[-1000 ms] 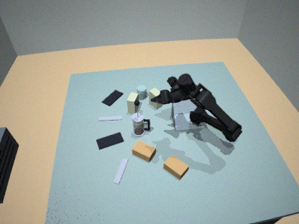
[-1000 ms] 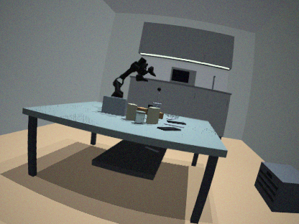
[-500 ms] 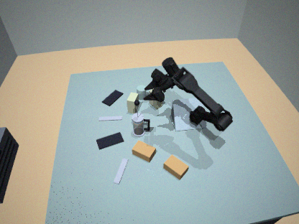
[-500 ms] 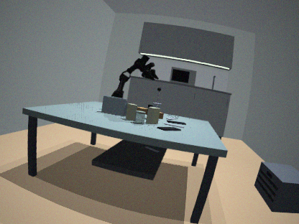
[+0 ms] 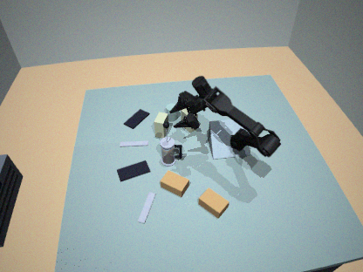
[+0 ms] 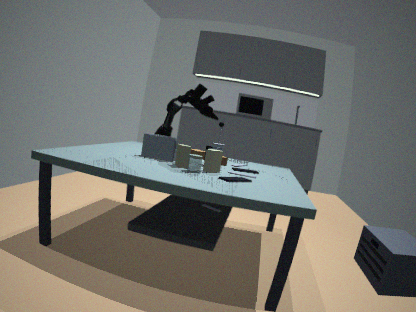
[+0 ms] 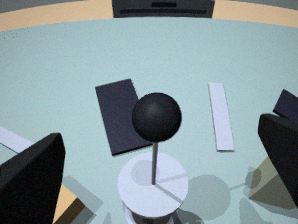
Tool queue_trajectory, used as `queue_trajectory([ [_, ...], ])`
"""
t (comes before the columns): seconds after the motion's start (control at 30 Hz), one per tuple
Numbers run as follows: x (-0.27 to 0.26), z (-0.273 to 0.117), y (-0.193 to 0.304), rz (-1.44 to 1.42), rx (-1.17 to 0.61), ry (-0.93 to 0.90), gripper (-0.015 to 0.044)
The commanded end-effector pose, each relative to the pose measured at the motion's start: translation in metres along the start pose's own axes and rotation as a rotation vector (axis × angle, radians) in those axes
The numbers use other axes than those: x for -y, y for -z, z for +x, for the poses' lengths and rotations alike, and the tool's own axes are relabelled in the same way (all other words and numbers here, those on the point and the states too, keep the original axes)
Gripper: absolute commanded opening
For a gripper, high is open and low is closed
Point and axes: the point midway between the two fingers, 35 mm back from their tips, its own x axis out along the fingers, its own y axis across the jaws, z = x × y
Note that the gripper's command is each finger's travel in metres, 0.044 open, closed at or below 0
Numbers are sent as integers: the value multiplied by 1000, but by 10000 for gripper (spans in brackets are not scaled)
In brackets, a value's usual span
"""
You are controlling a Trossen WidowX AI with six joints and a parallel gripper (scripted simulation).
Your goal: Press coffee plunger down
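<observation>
The coffee press (image 5: 168, 154) (image 7: 134, 186) stands upright on the table, its dark handle on the right in the top view. Its plunger is up: the black knob (image 5: 166, 125) (image 6: 221, 124) (image 7: 156, 117) sits on a thin rod well above the white lid. My gripper (image 5: 174, 119) (image 6: 218, 119) (image 7: 165, 133) is open and empty, tilted down towards the press. In the wrist view the knob appears between the two spread fingers, roughly central. In the top and exterior views it is just ahead of the fingertips, and I see no contact.
Two cream blocks (image 5: 160, 124) (image 6: 213, 161) and a pale cup (image 6: 195, 163) stand behind the press in the top view. Two orange blocks (image 5: 174, 183) (image 5: 213, 203) lie in front. Dark slabs (image 5: 133, 171) (image 7: 117, 112) and white strips (image 5: 134, 144) (image 7: 221, 117) lie left. A grey box (image 6: 159, 146) stands near the arm's base.
</observation>
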Motion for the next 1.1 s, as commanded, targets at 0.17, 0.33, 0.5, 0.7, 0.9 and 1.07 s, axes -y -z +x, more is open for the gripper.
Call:
queue_trajectory([
  [0.17,1,12,4,3,-6,-4,440],
  [0.33,1,20,4,2,-6,-4,440],
  [0.5,1,28,4,3,-5,-4,440],
  [0.7,0,38,4,3,-2,-6,440],
  [0.9,0,41,4,3,-1,-7,361],
  [1.07,0,41,4,3,-1,-7,230],
])
